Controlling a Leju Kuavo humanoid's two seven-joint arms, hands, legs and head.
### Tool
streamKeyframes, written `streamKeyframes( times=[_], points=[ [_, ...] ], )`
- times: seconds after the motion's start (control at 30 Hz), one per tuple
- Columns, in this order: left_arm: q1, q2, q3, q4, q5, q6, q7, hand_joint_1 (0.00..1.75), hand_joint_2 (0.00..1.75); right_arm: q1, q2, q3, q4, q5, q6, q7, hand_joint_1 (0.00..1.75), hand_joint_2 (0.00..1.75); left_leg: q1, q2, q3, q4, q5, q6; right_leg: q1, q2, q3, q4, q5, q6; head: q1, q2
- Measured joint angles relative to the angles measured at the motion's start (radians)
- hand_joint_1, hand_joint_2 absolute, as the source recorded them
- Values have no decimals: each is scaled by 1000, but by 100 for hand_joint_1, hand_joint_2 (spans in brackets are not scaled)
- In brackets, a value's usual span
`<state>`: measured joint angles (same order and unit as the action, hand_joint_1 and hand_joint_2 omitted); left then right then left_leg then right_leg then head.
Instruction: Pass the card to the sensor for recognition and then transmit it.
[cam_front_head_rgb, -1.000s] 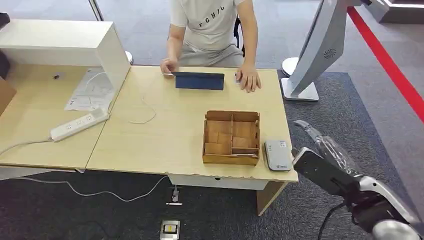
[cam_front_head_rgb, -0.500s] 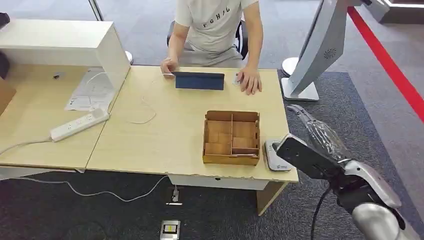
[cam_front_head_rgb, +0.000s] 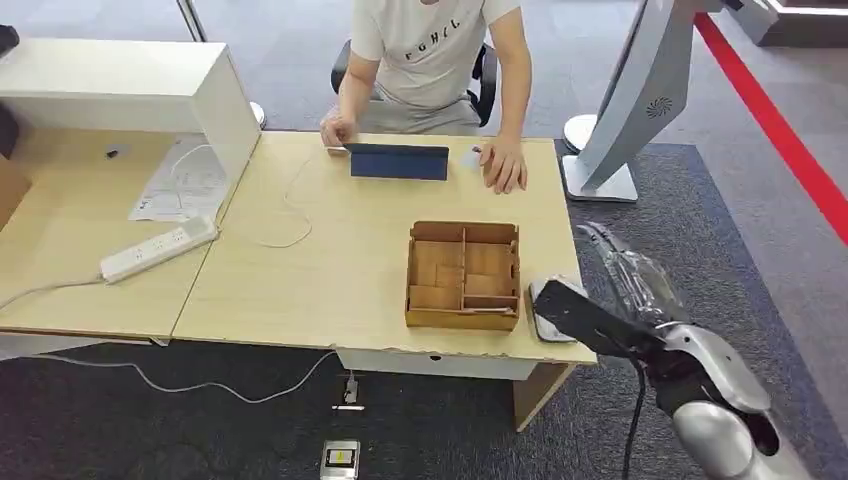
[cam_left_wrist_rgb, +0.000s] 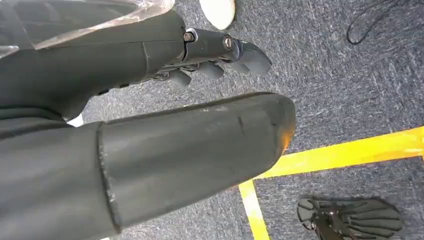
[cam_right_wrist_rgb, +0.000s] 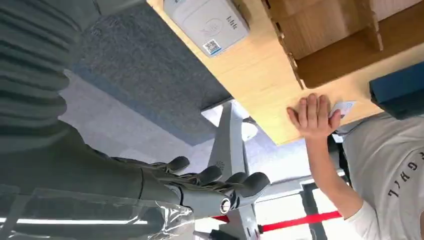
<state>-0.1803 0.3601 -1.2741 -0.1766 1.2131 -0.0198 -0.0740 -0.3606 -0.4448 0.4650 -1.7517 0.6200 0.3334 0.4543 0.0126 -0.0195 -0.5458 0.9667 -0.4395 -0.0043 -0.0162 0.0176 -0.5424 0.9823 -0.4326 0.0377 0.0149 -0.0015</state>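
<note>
light wood table (cam_front_head_rgb: 330, 270), brown divided box (cam_front_head_rgb: 463, 273), white sensor (cam_right_wrist_rgb: 207, 22), dark blue tablet (cam_front_head_rgb: 398, 161), grey carpet (cam_front_head_rgb: 700, 220).

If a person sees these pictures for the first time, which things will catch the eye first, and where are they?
The robot's right hand, wrapped in clear plastic, reaches out beyond the table's right edge, beside the white card sensor at the near right corner. A partitioned wooden box sits just left of the sensor. At the far edge, a seated person rests one hand beside a small card.

An office: wooden desk (cam_front_head_rgb: 330, 260), power strip (cam_front_head_rgb: 158, 249), grey carpet (cam_front_head_rgb: 720, 230), seated person (cam_front_head_rgb: 430, 60).
</note>
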Motion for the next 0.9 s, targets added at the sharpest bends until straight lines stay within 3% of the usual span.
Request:
streamKeyframes(
  times=[0.2,0.5,0.9],
  points=[
    [0,0,0,0,-2,-2,-6,0,0,-3,29,-2,30,64,58,-33,0,175,0,0,0,0,0,0,0,0,0,0,0,0,0,0],
    [0,0,-3,0,-21,-11,-28,0,0,0,70,7,71,155,89,-72,0,175,0,0,0,0,0,0,0,0,0,0,0,0,0,0],
    [-1,2,-14,0,-24,-18,-35,0,0,0,121,29,79,207,153,-63,0,175,0,0,0,0,0,0,0,0,0,0,0,0,0,0]
  ],
)
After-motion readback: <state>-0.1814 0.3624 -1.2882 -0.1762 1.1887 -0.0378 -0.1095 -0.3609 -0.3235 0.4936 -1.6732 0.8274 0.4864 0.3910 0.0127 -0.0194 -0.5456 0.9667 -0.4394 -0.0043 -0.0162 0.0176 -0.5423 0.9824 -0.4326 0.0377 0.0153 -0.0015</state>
